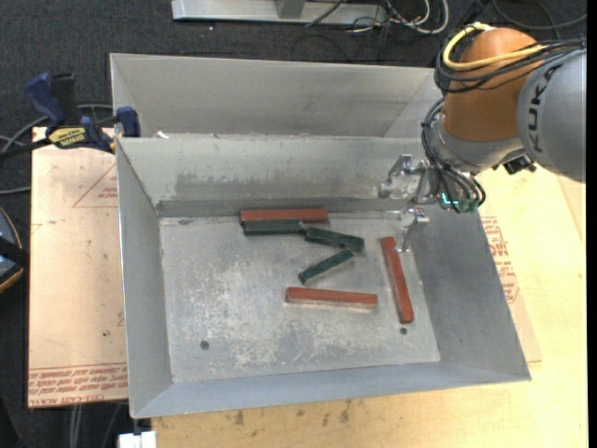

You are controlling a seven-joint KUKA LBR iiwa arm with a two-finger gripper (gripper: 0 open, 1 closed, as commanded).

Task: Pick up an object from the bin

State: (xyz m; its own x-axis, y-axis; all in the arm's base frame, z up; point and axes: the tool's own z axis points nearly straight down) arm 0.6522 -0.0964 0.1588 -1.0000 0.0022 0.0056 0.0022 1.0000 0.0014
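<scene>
My gripper [408, 232] hangs at the bin's right side, its fingertips just above the far end of a long red-brown bar [396, 279] that runs lengthwise toward the front. Nothing shows between its fingers. A second red-brown bar [331, 297] lies flat just left of that one. Two short dark green bars [334, 239] [326, 266] lie a little further left, in the middle of the floor.
Along the back wall's foot lies another long bar [284, 219], red-brown, with a shorter dark green one in front of it. The left half and front of the bin floor are bare metal with scuffs. The arm's orange-covered wrist overhangs the bin's right rim.
</scene>
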